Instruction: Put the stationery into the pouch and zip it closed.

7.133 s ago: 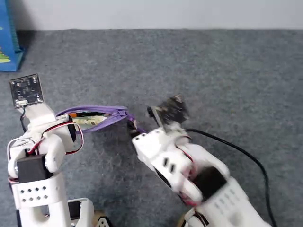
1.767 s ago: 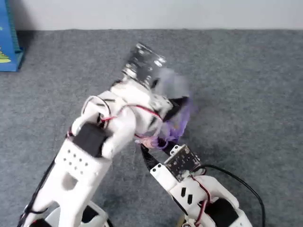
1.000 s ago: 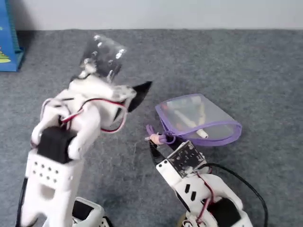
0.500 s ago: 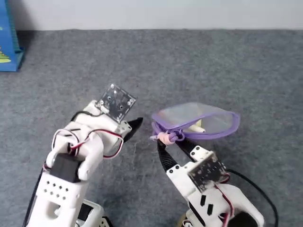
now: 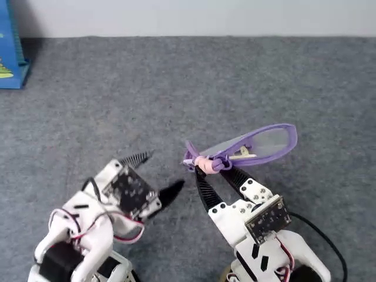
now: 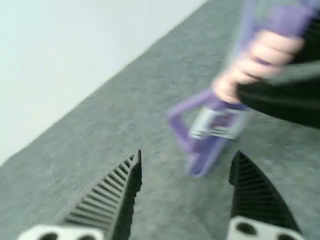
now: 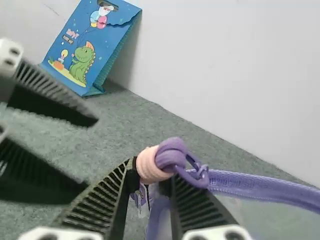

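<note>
grey carpet (image 5: 176, 76), white wall (image 5: 194, 17), blue bag (image 5: 10, 47)

Bare grey tabletop (image 5: 176, 76) spans the far half; a blue gift bag (image 5: 10, 47) blocks the far left corner; the pouch (image 5: 264, 141), clamped in the right gripper (image 5: 212, 170), bars the middle right; a narrow gap separates it from the splayed left gripper (image 5: 166, 168) near the front edge.

The left gripper (image 6: 186, 165) stands open over the grey carpet (image 6: 100, 130). Ahead, a black finger (image 6: 285, 97) touches the pink bead (image 6: 252, 57) on the purple pouch (image 6: 287, 17).
</note>
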Tool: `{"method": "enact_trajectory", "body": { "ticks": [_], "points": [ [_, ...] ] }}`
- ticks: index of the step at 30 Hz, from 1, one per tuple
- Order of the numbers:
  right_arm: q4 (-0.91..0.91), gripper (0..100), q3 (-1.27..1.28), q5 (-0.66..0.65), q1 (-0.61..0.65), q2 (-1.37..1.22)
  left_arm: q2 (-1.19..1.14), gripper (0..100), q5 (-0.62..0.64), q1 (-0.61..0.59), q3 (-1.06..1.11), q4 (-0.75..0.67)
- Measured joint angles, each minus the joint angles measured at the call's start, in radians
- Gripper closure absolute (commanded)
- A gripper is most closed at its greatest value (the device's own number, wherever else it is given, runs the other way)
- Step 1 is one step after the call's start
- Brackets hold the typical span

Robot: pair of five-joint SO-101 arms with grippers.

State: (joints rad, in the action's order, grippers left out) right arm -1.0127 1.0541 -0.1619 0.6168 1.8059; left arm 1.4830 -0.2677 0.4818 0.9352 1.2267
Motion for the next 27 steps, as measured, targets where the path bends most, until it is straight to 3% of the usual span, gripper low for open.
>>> {"method": "enact_trajectory", "body": {
  "ticks": [6,13,27],
  "points": [
    [0.009,99.1,0.000,0.009,0.000,0.000,0.078,72,0.048,0.100,0.106,-0.014],
    [0.009,99.1,-0.037,0.066,0.000,0.000,0.074,73,0.060,0.112,0.232,-0.146],
    [0.009,99.1,-0.057,0.121,0.002,0.006,0.071,73,0.157,0.112,0.302,-0.269]
  ]
}}
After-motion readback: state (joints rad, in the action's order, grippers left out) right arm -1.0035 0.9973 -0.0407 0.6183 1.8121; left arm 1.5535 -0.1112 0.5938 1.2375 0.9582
